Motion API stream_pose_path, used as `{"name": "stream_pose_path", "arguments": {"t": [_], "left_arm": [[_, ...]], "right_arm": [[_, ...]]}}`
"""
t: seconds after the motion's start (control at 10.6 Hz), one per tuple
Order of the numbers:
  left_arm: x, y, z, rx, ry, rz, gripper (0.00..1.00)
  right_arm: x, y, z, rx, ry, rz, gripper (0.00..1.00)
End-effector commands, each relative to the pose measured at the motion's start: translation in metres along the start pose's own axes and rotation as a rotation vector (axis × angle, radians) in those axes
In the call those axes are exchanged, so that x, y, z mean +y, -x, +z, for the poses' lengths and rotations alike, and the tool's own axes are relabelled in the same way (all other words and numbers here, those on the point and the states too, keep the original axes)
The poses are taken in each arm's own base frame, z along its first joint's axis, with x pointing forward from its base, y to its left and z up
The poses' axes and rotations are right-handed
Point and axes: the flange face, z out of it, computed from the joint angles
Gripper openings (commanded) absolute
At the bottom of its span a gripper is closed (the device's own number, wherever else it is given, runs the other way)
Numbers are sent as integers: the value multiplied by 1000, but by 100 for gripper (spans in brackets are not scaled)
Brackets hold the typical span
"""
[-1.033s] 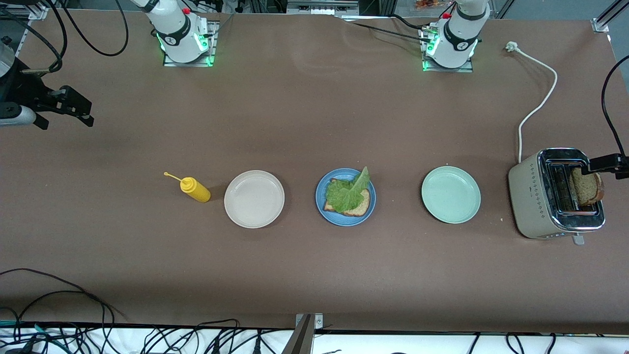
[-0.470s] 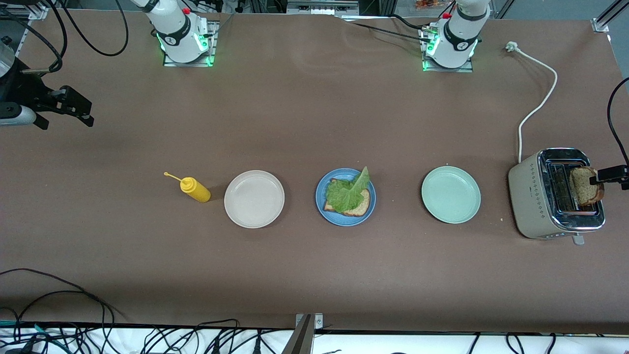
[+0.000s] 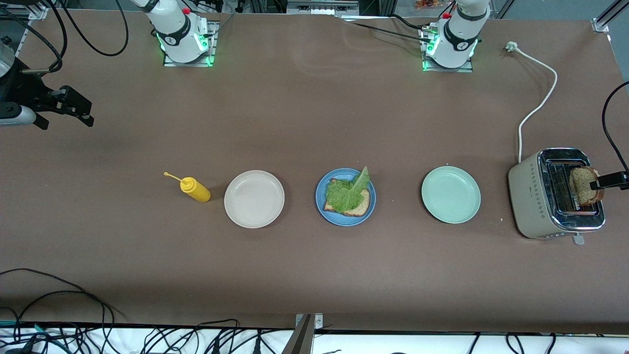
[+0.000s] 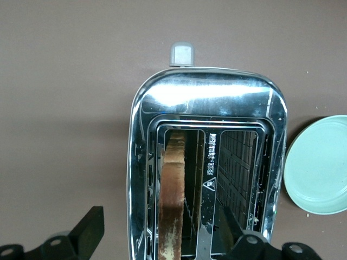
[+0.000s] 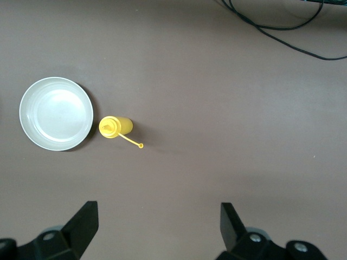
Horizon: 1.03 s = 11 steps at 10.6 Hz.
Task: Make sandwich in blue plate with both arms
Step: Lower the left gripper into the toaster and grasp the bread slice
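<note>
Bread (image 3: 584,186) stood in the toaster (image 3: 538,196); the left gripper (image 4: 162,238) straddled it, jaws wide, gripping nothing yet — next it needed closing and lifting. The blue plate (image 3: 322,189) held slice and lettuce (image 3: 346,192) mid-table — the right gripper (image 5: 157,227) waited open above bare table, the mustard bottle (image 5: 115,127) in its view.

Wide matte brown surface (image 3: 304,123) fills nearly the whole front view, evenly lit with soft shadows. Along the edge nearest the front camera runs a white strip (image 3: 393,341) with tangled black cables (image 3: 147,339) and a grey metal bracket (image 3: 305,334) at its middle. A loose black cable loop (image 3: 64,290) lies on the brown cover near that edge. Silver aluminium frame pieces (image 3: 322,7) show at the edge where the bases stand, with a metal corner clamp (image 3: 600,24).
</note>
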Motion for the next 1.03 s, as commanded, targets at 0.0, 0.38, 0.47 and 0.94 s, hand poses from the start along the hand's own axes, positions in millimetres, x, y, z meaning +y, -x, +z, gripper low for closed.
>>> {"name": "stream_pose_path", "arguments": {"t": [0.0,0.38,0.47,0.94], "left_arm": [[-8,-3,-2,3,-2,-36,94],[-8,2,6,-32,11,-39,57],[-10,5,13,-56,21,-43,57],[-13,8,30,-94,97,-99,20]], "right_arm": [[1,-3,-6,1,17,9,100],[1,-3,-6,1,17,9,100],[1,-3,-6,1,17,9,100],[1,-3,-6,1,17,7,100]]}}
